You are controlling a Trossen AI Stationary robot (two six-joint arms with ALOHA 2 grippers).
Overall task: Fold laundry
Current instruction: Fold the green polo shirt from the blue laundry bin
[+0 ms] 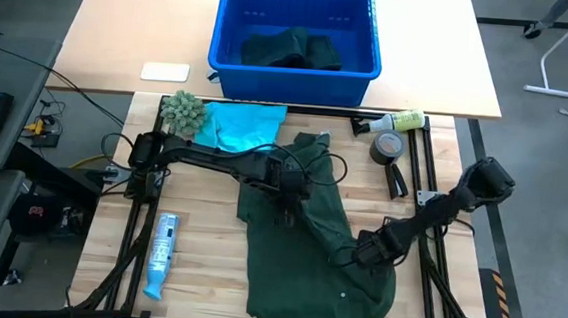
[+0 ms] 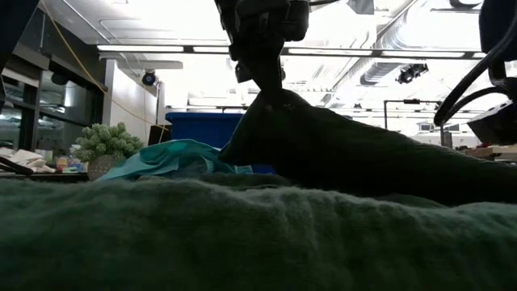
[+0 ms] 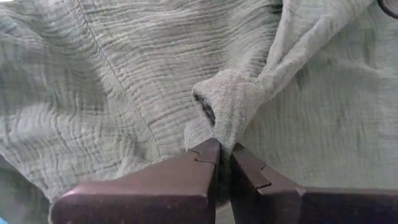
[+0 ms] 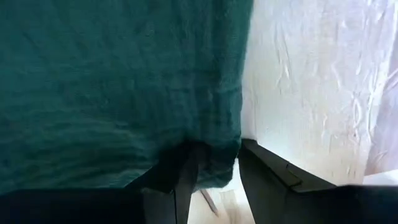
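The dark green garment (image 1: 308, 246) lies spread over the table's middle. The left gripper (image 1: 289, 201) pinches a fold of it, jaws closed on cloth. The right gripper (image 1: 366, 251) is closing around its edge, jaws partly apart. A turquoise shirt (image 1: 244, 124) lies behind.

The left gripper (image 1: 288, 201) is held mid-table, fingers (image 3: 205, 163) pinched together on cloth. The right gripper (image 1: 366, 253) is lowered nearby, its jaws parted around a cloth edge.
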